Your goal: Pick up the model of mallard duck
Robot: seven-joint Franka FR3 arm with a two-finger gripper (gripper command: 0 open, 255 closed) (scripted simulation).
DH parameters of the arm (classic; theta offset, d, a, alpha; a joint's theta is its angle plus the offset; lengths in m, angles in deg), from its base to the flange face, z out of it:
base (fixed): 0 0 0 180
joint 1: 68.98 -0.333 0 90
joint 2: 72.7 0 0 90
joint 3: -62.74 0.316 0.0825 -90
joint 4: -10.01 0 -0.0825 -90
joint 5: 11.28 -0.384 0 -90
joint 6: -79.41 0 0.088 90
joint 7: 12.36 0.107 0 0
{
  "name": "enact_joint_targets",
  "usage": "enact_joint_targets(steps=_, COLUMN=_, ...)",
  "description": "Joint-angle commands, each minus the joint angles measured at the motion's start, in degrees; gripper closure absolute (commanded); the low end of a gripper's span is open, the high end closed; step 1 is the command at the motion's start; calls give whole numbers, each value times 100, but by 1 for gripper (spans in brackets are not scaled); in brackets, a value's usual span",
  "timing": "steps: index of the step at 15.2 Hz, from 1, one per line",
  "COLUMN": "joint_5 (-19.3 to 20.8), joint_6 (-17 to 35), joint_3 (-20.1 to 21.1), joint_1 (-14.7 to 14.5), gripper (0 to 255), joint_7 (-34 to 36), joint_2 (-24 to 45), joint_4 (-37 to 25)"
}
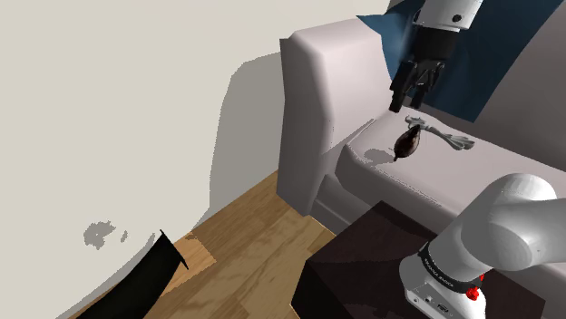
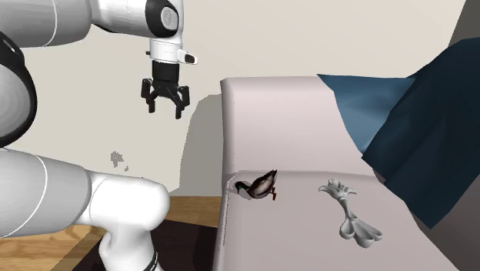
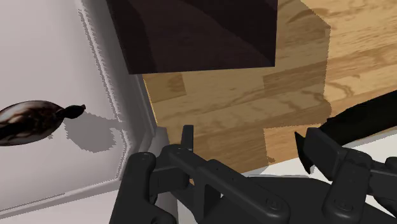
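The gripper (image 3: 245, 143) is open and empty. The duck model (image 3: 28, 121) lies below it, offset beyond one finger. Its long axis runs roughly along the finger-to-finger line.

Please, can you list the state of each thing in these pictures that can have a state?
gripper: open, empty, up in the air, apart from the duck.
duck model: rests on the sofa seat, not held.
pale grey object: lies on the same seat beside the duck, not touching it.
blue cloth: lies against the sofa's back.
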Motion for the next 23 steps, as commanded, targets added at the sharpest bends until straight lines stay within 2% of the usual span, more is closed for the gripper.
enact_joint_targets(steps=1, joint_5=0, joint_6=0, joint_3=0, joint_1=0, gripper=0, joint_7=0, joint_2=0, joint_4=0)
enact_joint_targets(steps=12, joint_5=718, joint_6=2029, joint_3=-11, joint_1=1044, gripper=0, joint_7=1205, joint_2=492, joint_4=1305)
enact_joint_targets(steps=23, joint_5=1655, joint_6=4043, joint_3=-157, joint_1=2290, gripper=0, joint_7=2641, joint_2=1523, joint_4=2063)
